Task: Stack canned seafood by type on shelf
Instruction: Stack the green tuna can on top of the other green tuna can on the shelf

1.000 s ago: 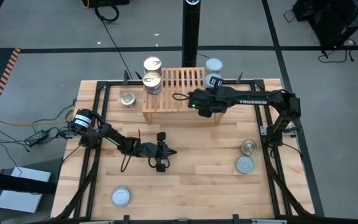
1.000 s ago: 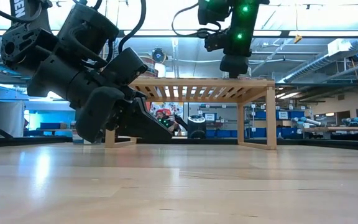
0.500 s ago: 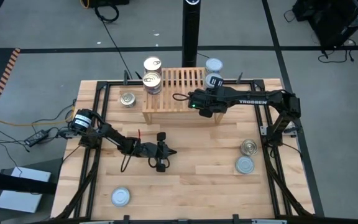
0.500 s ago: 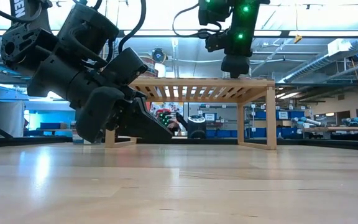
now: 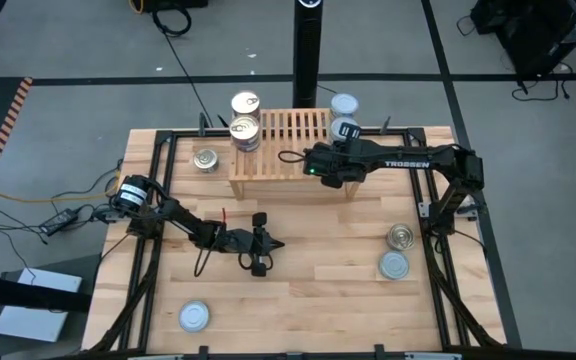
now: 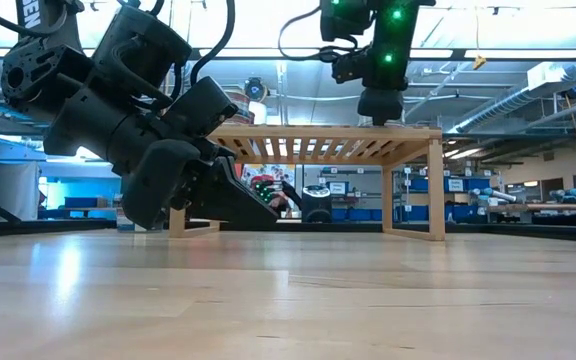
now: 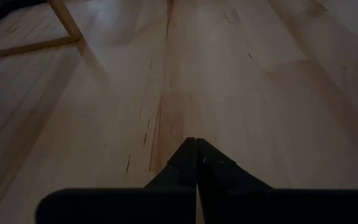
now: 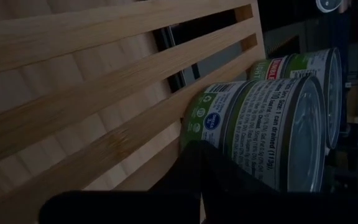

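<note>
Tins with gold lids stand stacked at one end of the shelf, and silver-lidded tins stand stacked at the other end. The right hand hovers over the slats just beside the silver stack, fingers together and holding nothing. The left hand rests low on the desk, also closed and empty. More tins lie on the desk: one beside the shelf, two near the right edge, one at the front.
</note>
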Motion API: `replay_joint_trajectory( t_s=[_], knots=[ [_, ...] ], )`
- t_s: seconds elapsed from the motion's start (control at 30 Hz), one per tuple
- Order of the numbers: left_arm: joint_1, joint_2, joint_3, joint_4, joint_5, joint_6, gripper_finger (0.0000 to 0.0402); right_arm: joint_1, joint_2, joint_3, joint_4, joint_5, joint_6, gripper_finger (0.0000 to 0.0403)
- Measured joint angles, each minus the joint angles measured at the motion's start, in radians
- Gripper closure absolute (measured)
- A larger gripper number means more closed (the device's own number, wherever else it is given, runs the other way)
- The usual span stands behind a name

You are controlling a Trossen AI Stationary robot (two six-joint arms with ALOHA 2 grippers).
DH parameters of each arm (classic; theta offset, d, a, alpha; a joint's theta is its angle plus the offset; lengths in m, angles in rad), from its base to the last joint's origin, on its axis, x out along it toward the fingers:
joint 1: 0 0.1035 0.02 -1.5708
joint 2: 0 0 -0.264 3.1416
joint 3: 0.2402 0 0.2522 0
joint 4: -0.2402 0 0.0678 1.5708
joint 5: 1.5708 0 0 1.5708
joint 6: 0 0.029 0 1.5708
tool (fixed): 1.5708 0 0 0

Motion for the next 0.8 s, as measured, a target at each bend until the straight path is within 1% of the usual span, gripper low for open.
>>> replay_joint_trajectory(
  t_s=[0.57, 0.7, 0.8],
  knots=[
    [0.000, 0.000, 0.000, 0.000, 0.000, 0.000, 0.0398, 0.000, 0.000, 0.000, -0.013, -0.002, 0.011, 0.0396],
    [0.000, 0.000, 0.000, 0.000, 0.000, 0.000, 0.0398, 0.036, -0.018, 0.002, -0.014, -0.001, 0.010, 0.0396],
    [0.000, 0.000, 0.000, 0.000, 0.000, 0.000, 0.0398, 0.082, -0.038, 0.029, -0.040, -0.002, 0.028, 0.0398]
  ],
)
